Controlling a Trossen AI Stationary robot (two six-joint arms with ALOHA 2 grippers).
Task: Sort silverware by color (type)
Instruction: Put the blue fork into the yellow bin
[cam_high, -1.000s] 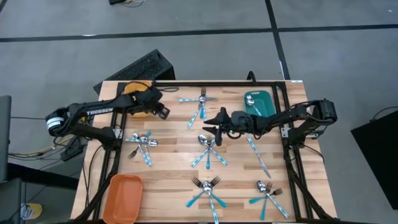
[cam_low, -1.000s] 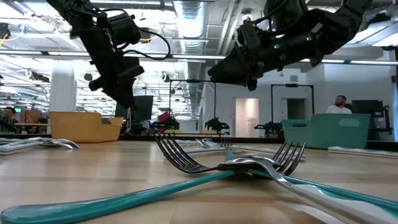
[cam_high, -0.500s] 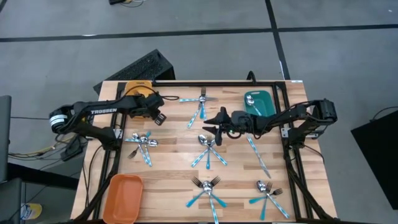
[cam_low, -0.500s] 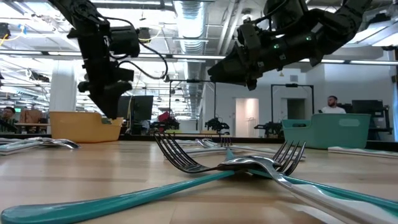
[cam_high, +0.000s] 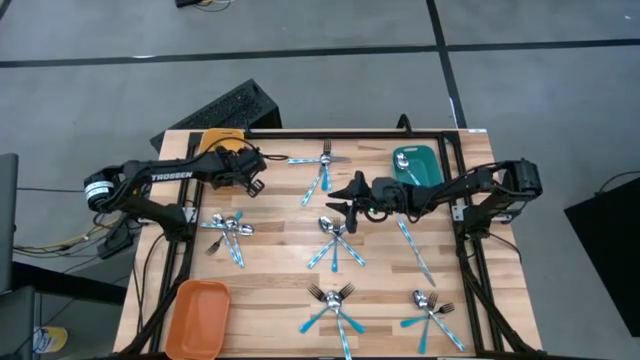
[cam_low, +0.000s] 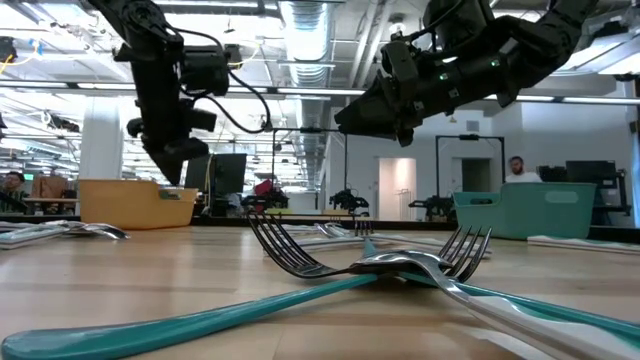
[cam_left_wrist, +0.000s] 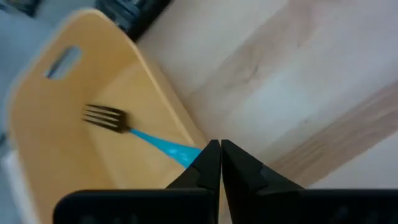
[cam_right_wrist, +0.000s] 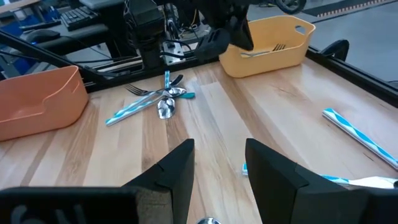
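Silverware in crossed clusters over the table, one fork in the yellow tray at 11 o'clock | left gripper beside that tray, fingers closed, empty | right gripper over table centre, jaws apart, nothing held | teal tray at 1 o'clock, orange tray at 7 o'clock

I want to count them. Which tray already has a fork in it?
The yellow tray, beside the left end effector: one fork lies inside. The orange tray looks empty.
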